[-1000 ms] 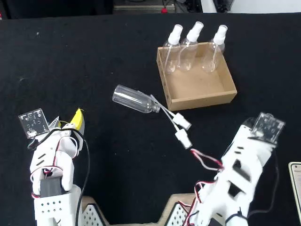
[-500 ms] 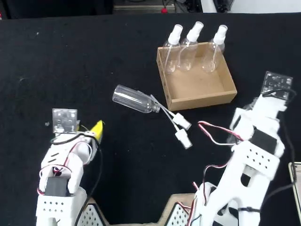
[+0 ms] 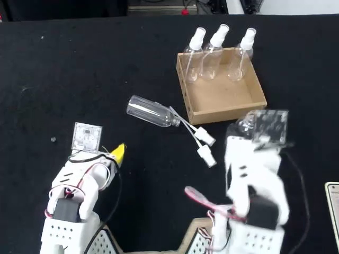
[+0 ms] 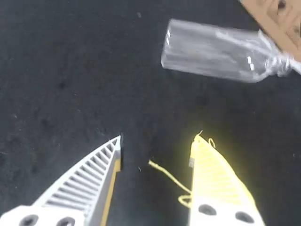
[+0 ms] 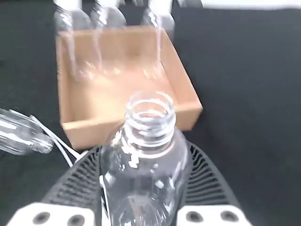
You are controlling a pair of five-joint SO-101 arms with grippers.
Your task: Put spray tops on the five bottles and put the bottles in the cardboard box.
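Black worktop [image 3: 79, 63], dark room edge behind. Nearest, left fingers [image 4: 212, 175] are spread open with nothing between them, low over bare cloth, pointing toward the lying bottle [image 4: 221, 51].

Right fingers [image 5: 207, 176] are clamped round a held bottle [image 5: 150, 115]: upright, neck open, no top on. In the high view this held bottle [image 3: 244, 124] sits just in front of the box [image 3: 228, 112], outside it.

Mid worktop: two loose spray tops [image 3: 205, 146] side by side, their tubes running up toward the mouth of the lying bottle [image 3: 151, 112]; can't tell whether the tube ends are inside the neck. That bottle is on its side, just left of the box.

Far side of the box: three capped bottles [image 3: 212, 53] upright in a row along the back wall.

Step, as I judge it: three of five done, fourth bottle presented for capping. Next move calls for the left fingers to pick one spray top, feed its tube down the held neck, seat and twist it. The thin tube needs careful aim.

Writing: none readable on bottles or box. A card [image 3: 332, 196] at the right edge has print too small to read.
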